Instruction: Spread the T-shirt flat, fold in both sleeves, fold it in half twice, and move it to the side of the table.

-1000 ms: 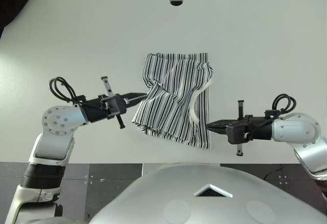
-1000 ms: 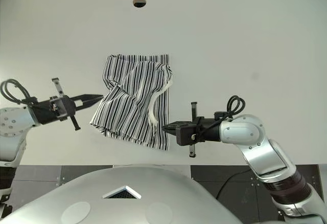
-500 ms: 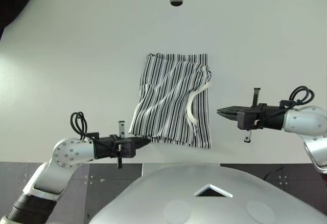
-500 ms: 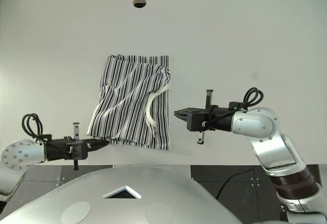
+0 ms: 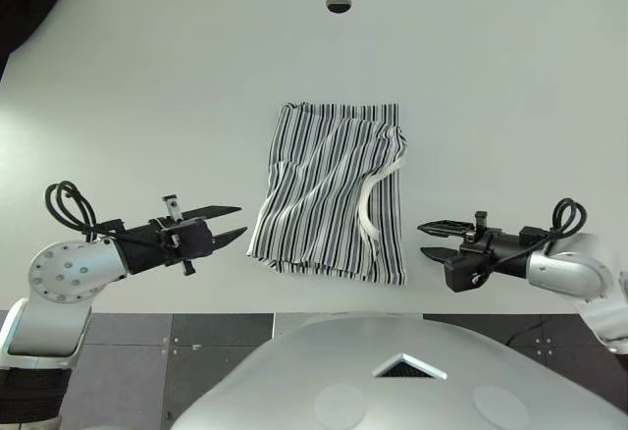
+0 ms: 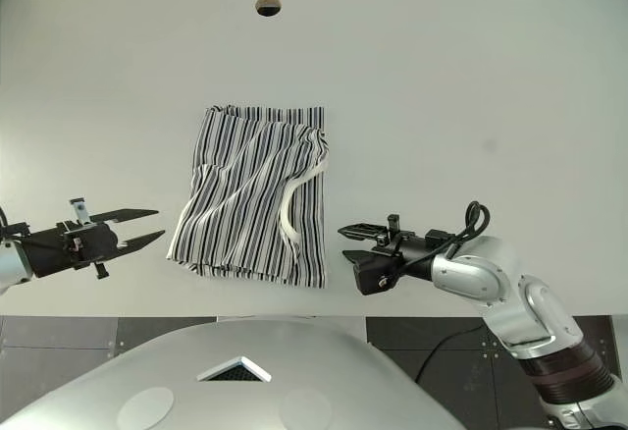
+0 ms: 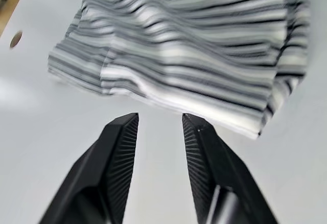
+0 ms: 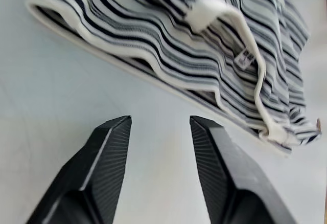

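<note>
Your left hand [image 5: 241, 221] is released and empty, jaws apart, and the T-shirt [image 5: 334, 189] lies just beside it at 3 o'clock. Your right hand [image 5: 422, 239] is also released and has the shirt at 9 o'clock, about as near. The folded shirt's long axis runs 12 to 6, close to the near edge of the white bench [image 5: 147, 77]. A hole [image 5: 339, 2] sits far off at 12.

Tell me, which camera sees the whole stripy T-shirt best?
The left eye view. The whole T-shirt lies folded on the white table there, all its edges visible. The right eye view shows it equally well. Each wrist view catches one side edge close up, the rest cropped.
</note>
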